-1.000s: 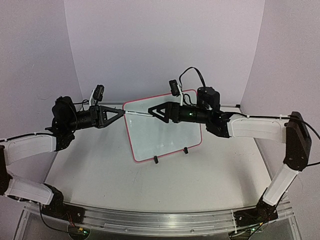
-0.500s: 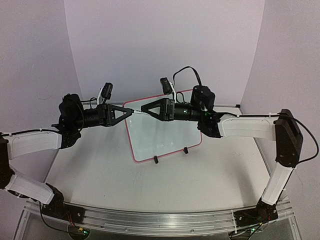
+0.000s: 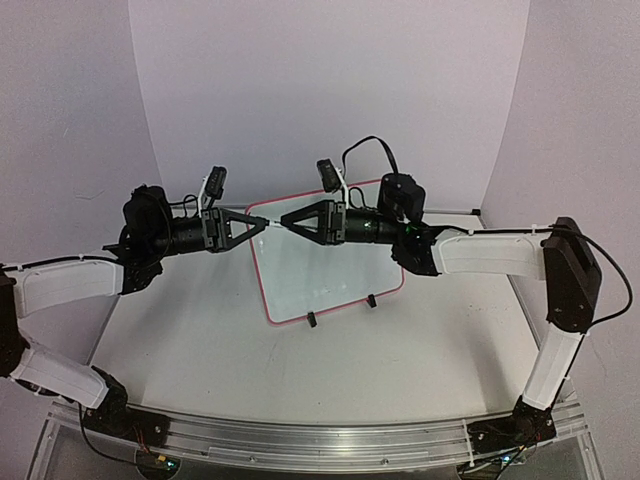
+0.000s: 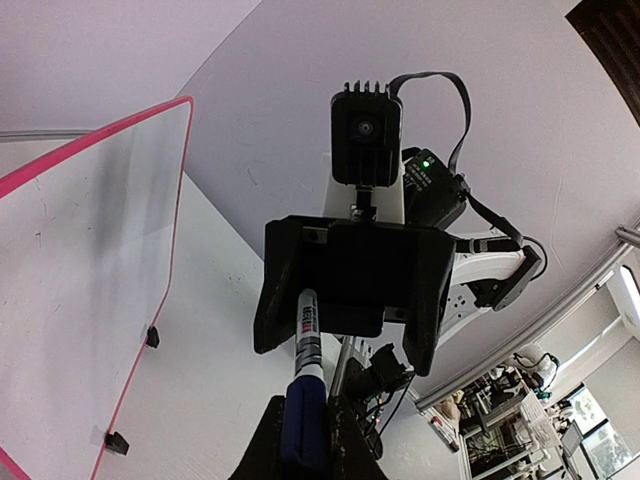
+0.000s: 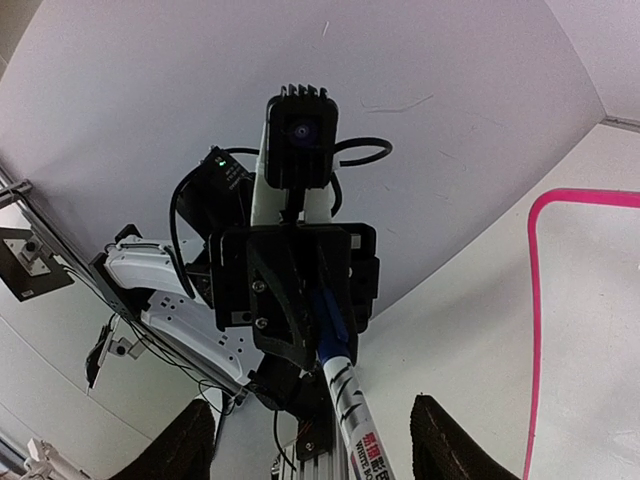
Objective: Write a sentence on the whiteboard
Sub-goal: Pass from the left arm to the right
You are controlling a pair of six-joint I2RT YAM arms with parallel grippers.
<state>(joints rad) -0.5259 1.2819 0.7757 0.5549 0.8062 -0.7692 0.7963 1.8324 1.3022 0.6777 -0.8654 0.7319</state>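
The whiteboard (image 3: 330, 275), white with a pink-red frame, stands tilted on two black clip feet at mid-table; no sentence shows on its face. Above its top left corner the two grippers meet tip to tip. My left gripper (image 3: 266, 226) is shut on the blue cap (image 4: 303, 425) of a marker (image 4: 308, 330). The marker's white printed barrel (image 5: 352, 415) reaches into my right gripper (image 5: 318, 445), which is open, its fingers (image 5: 187, 447) standing clear on either side of the barrel. The whiteboard (image 4: 90, 230) appears at the left of the left wrist view.
The table (image 3: 300, 370) is white, with curved lilac walls behind and at both sides. An aluminium rail (image 3: 320, 440) carrying both arm bases runs along the near edge. The right arm's forearm (image 3: 490, 255) stretches over the board's right end.
Both grippers moved toward each other over the board's top left corner. The right gripper came round the marker's barrel, and its jaws narrowed. The left grip on the cap is unchanged.
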